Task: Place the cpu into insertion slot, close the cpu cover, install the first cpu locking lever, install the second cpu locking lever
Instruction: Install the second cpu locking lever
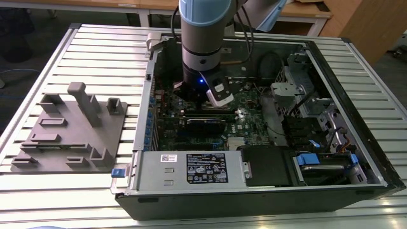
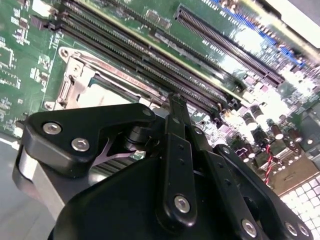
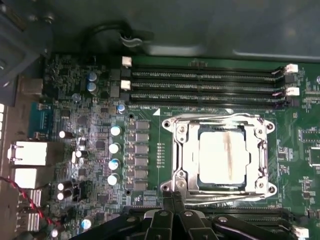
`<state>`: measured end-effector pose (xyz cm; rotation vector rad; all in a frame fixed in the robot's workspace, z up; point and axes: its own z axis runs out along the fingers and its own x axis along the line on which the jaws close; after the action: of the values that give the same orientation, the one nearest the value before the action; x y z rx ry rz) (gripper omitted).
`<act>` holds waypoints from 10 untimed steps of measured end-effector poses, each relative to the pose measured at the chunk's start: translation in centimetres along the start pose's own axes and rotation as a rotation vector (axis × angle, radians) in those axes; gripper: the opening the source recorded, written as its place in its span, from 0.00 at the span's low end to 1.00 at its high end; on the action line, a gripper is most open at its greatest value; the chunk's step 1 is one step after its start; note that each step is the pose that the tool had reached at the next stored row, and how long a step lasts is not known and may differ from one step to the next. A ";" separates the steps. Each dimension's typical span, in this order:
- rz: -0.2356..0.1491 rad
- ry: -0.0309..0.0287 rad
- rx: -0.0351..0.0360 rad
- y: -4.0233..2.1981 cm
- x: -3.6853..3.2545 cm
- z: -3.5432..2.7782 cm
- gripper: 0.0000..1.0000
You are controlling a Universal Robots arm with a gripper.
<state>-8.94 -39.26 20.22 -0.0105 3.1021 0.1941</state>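
Fingers (image 3: 173, 206) of my pincer (image 3: 173, 200) sit together, tips meeting in a narrow point, and nothing shows between them. In the first wrist view that point hangs just at the near edge of the socket, beside the corner where the lever ends lie.

Beyond the tips, the cpu (image 3: 223, 154) already lies in the slot (image 3: 186, 156), its pale top showing through the cut-out of the cover (image 3: 256, 150), which is down flat over it. Thin levers (image 3: 220, 118) run along the frame's far and near sides; I cannot tell whether they are hooked under their tabs or merely resting.

Risk, as I judge it, lies in how close my tips are to the near lever (image 3: 222, 191). If I push it off-line, it could spring free or skid onto the board (image 3: 85, 150), where small capacitors (image 3: 114, 146) stand close by. Pressing too hard on the cover could load the cpu unevenly. The memory slots (image 3: 200, 85) beyond the socket are well clear.

In the exterior view my arm (image 1: 202, 47) reaches down into the open case (image 1: 330, 62), whose walls crowd any sideways move.
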 end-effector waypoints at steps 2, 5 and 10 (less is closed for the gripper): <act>0.000 -0.0028 -0.0130 -0.06 0.11 0.06 0.11; 0.000 -0.0060 -0.0238 -0.17 0.29 0.21 0.11; 0.000 -0.0111 -0.0414 -0.30 0.52 0.42 0.11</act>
<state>-9.44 -39.51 19.74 -0.0103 3.0865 0.2574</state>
